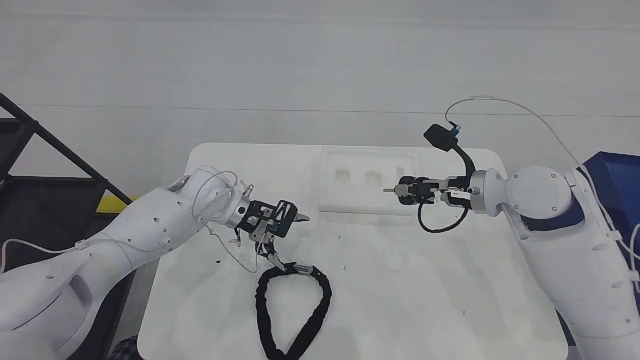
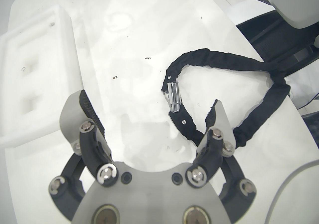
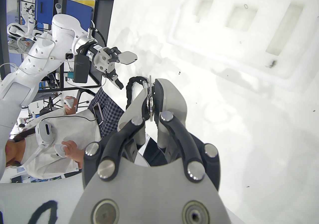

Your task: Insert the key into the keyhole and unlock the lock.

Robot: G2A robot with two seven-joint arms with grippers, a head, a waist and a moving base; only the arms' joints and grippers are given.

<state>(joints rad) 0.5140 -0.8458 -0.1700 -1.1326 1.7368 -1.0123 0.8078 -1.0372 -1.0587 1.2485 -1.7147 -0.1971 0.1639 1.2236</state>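
— Toward the near left corner of the surface [image 1: 400, 280], what is shown?
— The lock [image 1: 290, 305]: a chain in a black sleeve, lying in a loop, with its chrome cylinder [image 2: 173, 96] at the end of the loop farther from the near edge. The left gripper [image 2: 148, 97] hangs just beside that cylinder, its fingers spread wide and holding nothing.
— And at the middle of the far edge?
— A white foam tray [image 1: 365, 180] with rectangular recesses.
— Farther right?
— The right gripper [image 3: 152, 85], above the surface by the tray's right end and well apart from the lock. Its fingers are closed on the key [image 3: 150, 105], whose blade points toward the left gripper.
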